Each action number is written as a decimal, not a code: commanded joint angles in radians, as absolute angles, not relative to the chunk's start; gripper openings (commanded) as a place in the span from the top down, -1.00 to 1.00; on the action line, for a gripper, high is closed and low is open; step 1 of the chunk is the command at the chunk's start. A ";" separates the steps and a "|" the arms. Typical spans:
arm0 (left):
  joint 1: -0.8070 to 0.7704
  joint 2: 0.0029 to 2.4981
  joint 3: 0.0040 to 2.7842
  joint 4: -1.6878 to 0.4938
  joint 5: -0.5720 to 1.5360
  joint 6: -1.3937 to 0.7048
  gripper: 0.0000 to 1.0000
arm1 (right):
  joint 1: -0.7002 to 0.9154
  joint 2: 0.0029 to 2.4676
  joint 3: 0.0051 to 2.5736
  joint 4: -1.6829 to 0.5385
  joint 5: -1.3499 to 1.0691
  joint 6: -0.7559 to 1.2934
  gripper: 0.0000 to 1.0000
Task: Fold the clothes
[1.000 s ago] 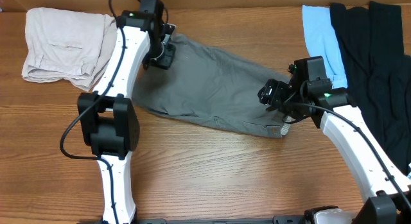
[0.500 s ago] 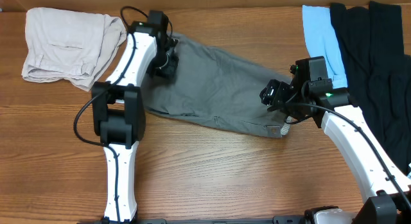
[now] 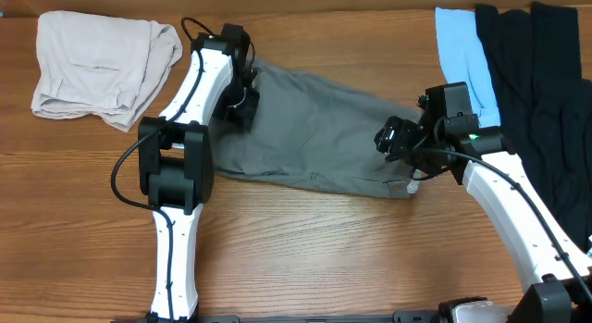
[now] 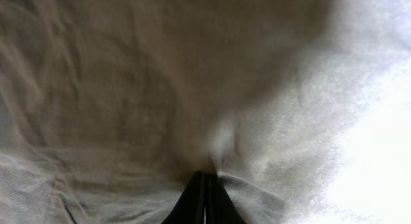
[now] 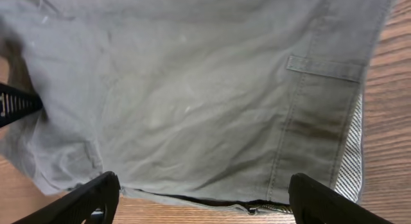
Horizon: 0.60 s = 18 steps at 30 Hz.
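My left claw [image 4: 205, 197] is clenched on a thin pinch of the grey shorts [image 3: 319, 138], which lie mid-frame on the table [image 3: 305, 258]. My right claw [image 5: 202, 185] hangs released above the waistband [image 5: 318, 131], so pulling could drag everything or slip.

- The grey shorts [image 3: 314, 129] lie across the middle of the bench [image 3: 324, 258], barring a low pass there.
- Cream shorts [image 3: 92, 64] fill the far left corner; a light-blue garment [image 3: 462, 55] and black garments [image 3: 541, 92] cover the far right corner.
- The left arm [image 3: 199, 87] stands along the left side; the right arm [image 3: 504, 189] slants in from the near right corner.
- Bare wood lies open along the near edge between the arms.
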<state>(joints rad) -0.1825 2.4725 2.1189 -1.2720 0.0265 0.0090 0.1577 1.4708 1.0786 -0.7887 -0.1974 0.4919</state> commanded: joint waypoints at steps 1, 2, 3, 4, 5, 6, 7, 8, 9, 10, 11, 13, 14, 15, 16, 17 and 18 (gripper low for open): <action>-0.170 2.514 2.080 -1.285 -0.010 -0.031 0.92 | 0.155 1.461 1.082 -0.794 -0.165 0.481 -0.77; -0.170 2.514 2.064 -1.285 -0.011 -0.035 0.92 | 0.155 1.461 1.082 -0.796 -0.165 0.481 -0.77; -0.169 2.514 2.045 -1.282 -0.012 -0.044 0.92 | 0.155 1.461 1.082 -0.797 -0.165 0.481 -0.77; -0.168 2.514 2.025 -1.282 -0.017 -0.060 0.92 | 0.155 1.461 1.082 -0.799 -0.165 0.481 -0.77; -0.167 2.514 2.003 -1.282 -0.034 -0.088 0.92 | 0.155 1.461 1.082 -0.800 -0.160 0.481 -0.78; -0.166 2.514 1.977 -1.279 -0.055 -0.114 0.92 | 0.155 1.461 1.082 -0.802 -0.157 0.481 -0.79; -0.163 2.514 1.956 -1.279 -0.072 -0.134 0.91 | 0.155 1.461 1.082 -0.804 -0.149 0.482 -0.80; -0.159 2.514 1.941 -1.279 -0.084 -0.147 0.91 | 0.155 1.461 1.082 -0.807 -0.142 0.482 -0.82; -0.154 2.514 1.930 -1.279 -0.086 -0.154 0.92 | 0.155 1.462 1.082 -0.811 -0.131 0.482 -0.83; -0.149 2.513 1.928 -1.279 -0.084 -0.155 0.92 | 0.154 1.463 1.082 -0.815 -0.120 0.482 -0.83; -0.144 2.511 1.929 -1.282 -0.077 -0.154 0.92 | 0.149 1.467 1.082 -0.816 -0.118 0.482 -0.83; -0.139 2.502 1.941 -1.290 -0.077 -0.154 0.91 | 0.132 1.480 1.082 -0.821 -0.121 0.482 -0.85; -0.138 2.495 1.952 -1.298 -0.077 -0.154 0.91 | 0.121 1.487 1.082 -0.822 -0.121 0.481 -0.86; -0.137 2.490 1.965 -1.309 -0.077 -0.154 0.91 | 0.111 1.497 1.082 -0.822 -0.121 0.473 -0.89; -0.137 2.484 1.981 -1.324 -0.077 -0.154 0.91 | 0.099 1.508 1.082 -0.821 -0.124 0.462 -0.90; -0.137 2.475 2.010 -1.350 -0.077 -0.153 0.91 | 0.082 1.526 1.082 -0.820 -0.125 0.450 -0.92; -0.137 2.468 2.030 -1.365 -0.076 -0.149 0.92 | 0.072 1.540 1.082 -0.819 -0.125 0.440 -0.93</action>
